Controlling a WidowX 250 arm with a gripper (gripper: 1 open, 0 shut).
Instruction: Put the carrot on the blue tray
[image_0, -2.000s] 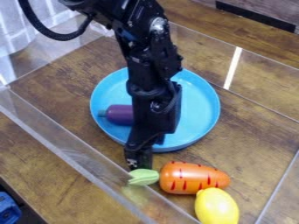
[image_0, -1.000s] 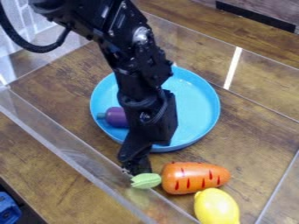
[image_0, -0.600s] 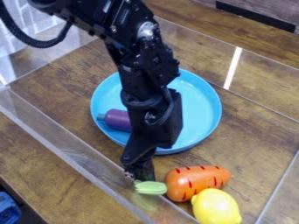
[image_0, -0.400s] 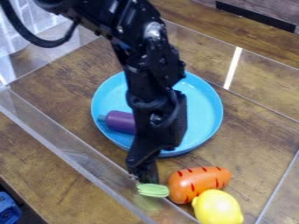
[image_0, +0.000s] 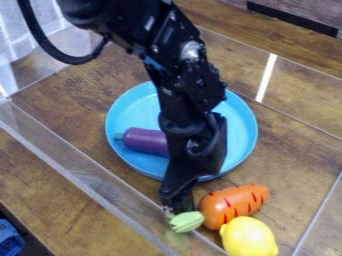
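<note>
The orange carrot (image_0: 235, 203) lies on the wooden table at the lower right, tilted, its light green top (image_0: 186, 222) pointing down-left. The round blue tray (image_0: 238, 120) sits just up-left of it, partly covered by the black arm. My gripper (image_0: 171, 199) points down at the table between the tray's near rim and the carrot's leafy top, very close to the top. Its jaws look open with nothing between them. The carrot rests off the tray.
A purple eggplant (image_0: 144, 141) lies on the tray's left part. A yellow lemon (image_0: 246, 240) touches the carrot's near side. Clear plastic walls (image_0: 80, 170) enclose the work area on the left, front and back.
The arm has swung right and its gripper has shifted to the right along the tray's near rim. The carrot has slid and turned, its green top moving down-right, and the lemon has shifted slightly.
</note>
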